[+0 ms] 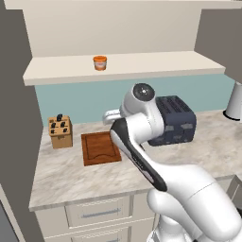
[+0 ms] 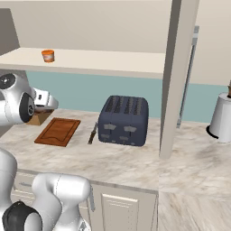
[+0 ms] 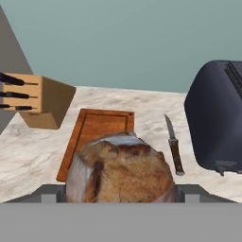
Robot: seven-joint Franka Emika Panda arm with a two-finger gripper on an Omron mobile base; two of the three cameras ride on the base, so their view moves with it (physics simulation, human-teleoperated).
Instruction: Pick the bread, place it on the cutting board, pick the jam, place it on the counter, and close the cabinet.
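Observation:
The bread (image 3: 120, 172), a round dark brown loaf, sits between my gripper's jaws (image 3: 118, 196) close to the camera in the hand view. My gripper (image 2: 42, 108) hangs over the near end of the reddish-brown cutting board (image 1: 100, 147) (image 2: 57, 131) (image 3: 101, 124), shut on the loaf. The orange jam (image 1: 99, 62) (image 2: 48, 55) stands on the lower shelf of the open cabinet (image 1: 123, 68). One cabinet door (image 2: 178, 76) stands open edge-on, with its silver handle on the right. The beige counter (image 1: 71, 175) (image 2: 131, 164) runs under everything.
A dark toaster (image 1: 175, 120) (image 2: 124, 119) (image 3: 217, 123) stands right of the board, with a knife (image 2: 93, 133) (image 3: 173, 144) lying between them. A light wooden knife block (image 1: 60, 131) (image 3: 40, 99) is left of the board. A white appliance (image 2: 221, 117) stands at the far right.

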